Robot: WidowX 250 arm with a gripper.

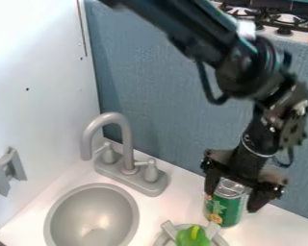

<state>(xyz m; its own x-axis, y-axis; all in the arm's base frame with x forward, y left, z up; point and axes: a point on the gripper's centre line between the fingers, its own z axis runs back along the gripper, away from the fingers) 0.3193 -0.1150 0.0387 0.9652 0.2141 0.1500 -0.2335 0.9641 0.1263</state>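
Green pepper (191,237) lies near the can (226,213) at the tool (232,200).

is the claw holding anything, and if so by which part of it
can't be told for sure: the claw is around the upper part of the green can, but whether it grips the can there isn't clear

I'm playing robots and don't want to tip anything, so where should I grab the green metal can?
Probably by opposite sides just below the silver top, coming down from above. The green metal can stands upright, and its round, straight sides should suit a two-finger pinch.
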